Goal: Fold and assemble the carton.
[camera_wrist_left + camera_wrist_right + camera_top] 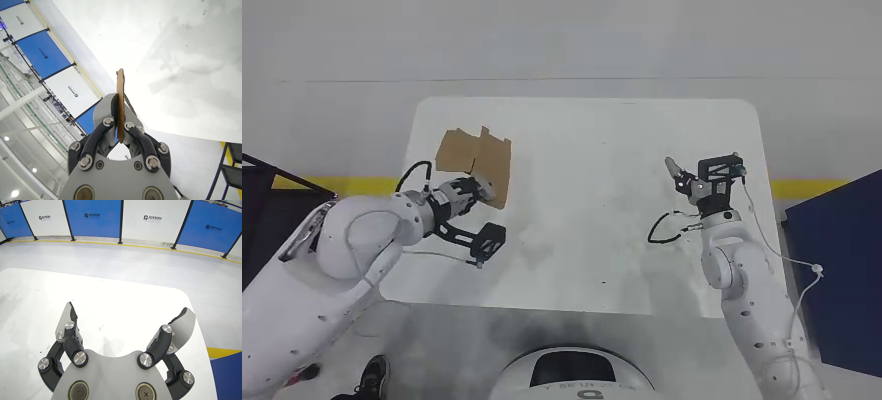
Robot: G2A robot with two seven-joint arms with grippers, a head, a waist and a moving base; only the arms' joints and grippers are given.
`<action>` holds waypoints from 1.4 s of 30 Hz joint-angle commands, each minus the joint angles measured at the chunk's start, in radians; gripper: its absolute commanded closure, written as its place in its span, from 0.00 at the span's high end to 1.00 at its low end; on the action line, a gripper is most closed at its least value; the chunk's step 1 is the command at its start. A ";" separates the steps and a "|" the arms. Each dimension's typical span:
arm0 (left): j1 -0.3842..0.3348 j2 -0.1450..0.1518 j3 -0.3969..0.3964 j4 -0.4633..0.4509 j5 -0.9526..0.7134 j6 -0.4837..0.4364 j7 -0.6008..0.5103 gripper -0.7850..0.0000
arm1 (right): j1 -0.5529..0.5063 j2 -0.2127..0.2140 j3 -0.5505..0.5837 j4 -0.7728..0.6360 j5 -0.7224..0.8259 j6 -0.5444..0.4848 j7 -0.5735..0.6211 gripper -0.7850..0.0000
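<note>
Holding the flat carton [474, 152] by its edge, left gripper [121, 101] had jaws clamped on it, right gripper [128, 308] hung well apart over the tabletop [592, 200], jaws spread.

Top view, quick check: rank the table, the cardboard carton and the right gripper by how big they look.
Largest: table.
Then the flat carton.
Smallest: right gripper, though only slightly, and it may sit nearer the camera, so the order of those two is unsure.
</note>
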 commanded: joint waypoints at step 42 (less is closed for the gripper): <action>-0.904 0.438 0.556 -0.195 0.393 0.511 0.310 0.00 | 0.000 0.000 0.000 0.000 0.000 0.000 0.000 1.00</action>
